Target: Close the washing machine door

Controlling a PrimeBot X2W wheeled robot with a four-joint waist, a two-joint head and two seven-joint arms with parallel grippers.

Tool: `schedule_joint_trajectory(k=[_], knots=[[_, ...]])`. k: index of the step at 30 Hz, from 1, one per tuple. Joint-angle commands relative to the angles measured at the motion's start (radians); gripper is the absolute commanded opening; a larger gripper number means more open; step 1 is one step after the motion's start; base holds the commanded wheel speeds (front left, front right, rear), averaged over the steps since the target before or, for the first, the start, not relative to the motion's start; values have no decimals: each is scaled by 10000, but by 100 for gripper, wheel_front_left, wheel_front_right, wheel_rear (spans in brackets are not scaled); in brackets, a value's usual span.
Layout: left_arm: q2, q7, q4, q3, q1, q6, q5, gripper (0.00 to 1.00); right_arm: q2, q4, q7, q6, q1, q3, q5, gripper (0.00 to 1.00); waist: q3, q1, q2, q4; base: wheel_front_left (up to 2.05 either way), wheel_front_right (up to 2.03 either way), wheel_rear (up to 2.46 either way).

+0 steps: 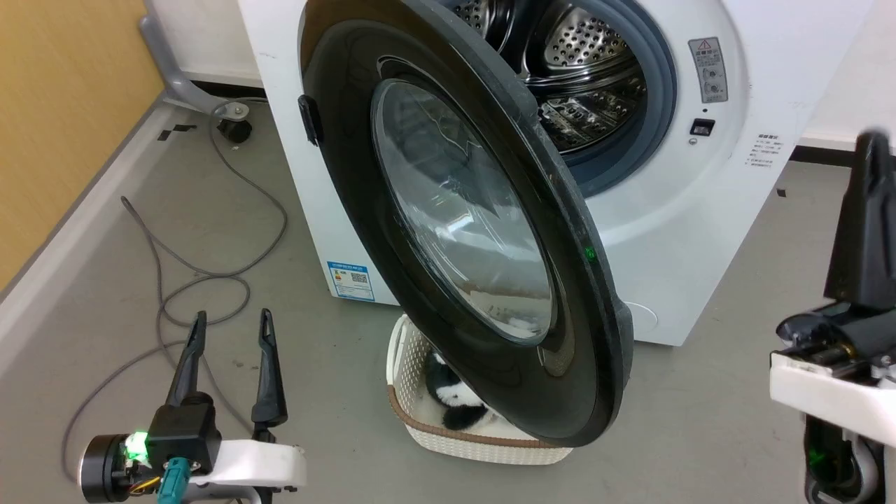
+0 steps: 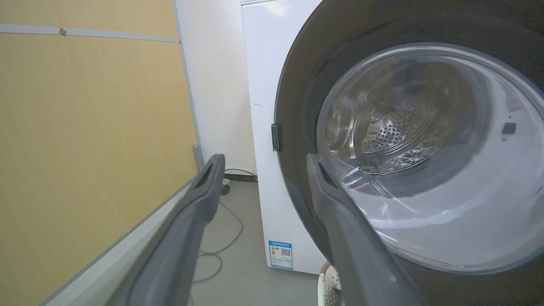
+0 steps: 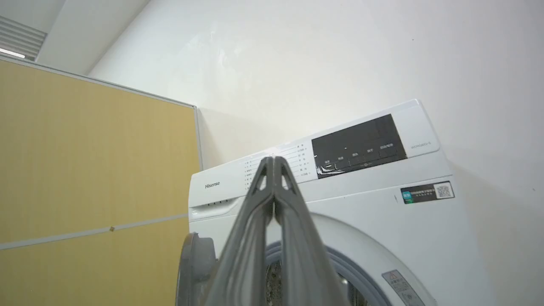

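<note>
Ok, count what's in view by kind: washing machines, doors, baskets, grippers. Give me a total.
washing machine: 1
washing machine door: 1
basket: 1
grippers: 2 (left gripper, right gripper)
total: 5

Head downward, wrists forward; shared washing machine (image 1: 665,238)
</note>
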Motion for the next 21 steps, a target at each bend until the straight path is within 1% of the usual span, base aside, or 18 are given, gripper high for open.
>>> schedule_joint_trajectory(k=[1, 6, 9, 11, 16, 19, 20, 21], knots=[[-36, -43, -37, 68, 116, -43, 37, 100, 5, -200, -32, 8, -136, 161, 222, 0, -9, 0, 0, 10, 0, 0, 0], [-219, -43, -17, 261, 191, -197, 99, 100, -33, -1122, -32, 8, -413, 1608, 1119, 0, -32, 0, 0, 72, 0, 0, 0], [-305, -43, -12, 361, 215, -263, 157, 100, -330, -1363, -32, 8, -414, 2477, 1419, 0, -42, 0, 0, 91, 0, 0, 0], [-354, -43, -16, 426, 228, -298, 197, 100, -643, -1417, -32, 8, -390, 3101, 1504, 0, -55, 0, 0, 92, 0, 0, 0], [-440, -43, -31, 602, 270, -365, 286, 100, -1586, -1071, -32, 8, -269, 4695, 1379, 0, -76, 0, 0, 25, 0, 0, 0], [-491, -43, -45, 664, 293, -397, 344, 100, -2048, -624, -32, 8, -130, 5496, 1221, 0, -75, 0, 0, -24, 0, 0, 0], [-524, -43, -54, 699, 301, -412, 377, 100, -2293, -304, -32, 8, -21, 5931, 1095, 0, -69, 0, 0, -61, 0, 0, 0], [-538, -43, -59, 718, 307, -419, 391, 100, -2382, -134, -32, 8, 48, 6118, 1060, 0, -64, 0, 0, -82, 0, 0, 0]])
